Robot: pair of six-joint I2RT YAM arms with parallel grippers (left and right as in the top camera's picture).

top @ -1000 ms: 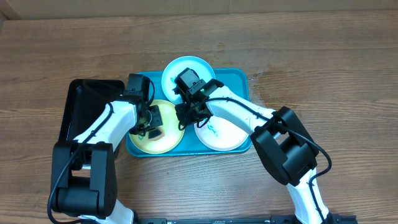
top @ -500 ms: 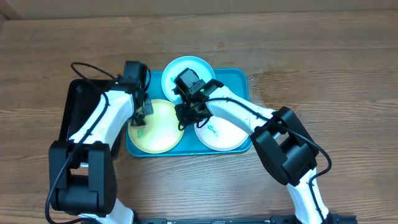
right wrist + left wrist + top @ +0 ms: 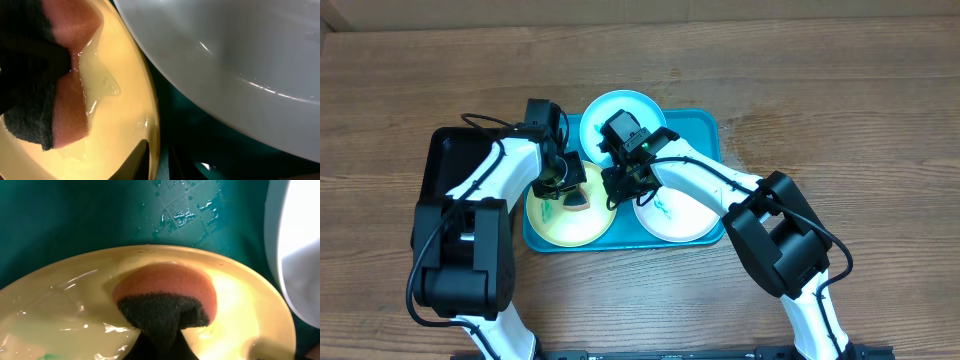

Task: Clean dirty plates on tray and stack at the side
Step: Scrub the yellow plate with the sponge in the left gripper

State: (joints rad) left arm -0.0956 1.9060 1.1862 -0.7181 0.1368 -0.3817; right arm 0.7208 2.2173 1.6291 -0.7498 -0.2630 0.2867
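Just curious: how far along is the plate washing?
Nothing looks finished: all three plates sit on the tray, none stacked aside. In hand: the left jaws press a sponge onto the yellow-green plate while the right jaws pinch its rim. Left: the smeared white plate, the cyan plate, stacking.

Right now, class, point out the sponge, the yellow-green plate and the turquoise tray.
sponge [image 3: 165,287]: left wrist view, on its orange foam face.
yellow-green plate [image 3: 565,228]: overhead view, on its bare inner surface.
turquoise tray [image 3: 698,132]: overhead view, on its bare floor by a corner.
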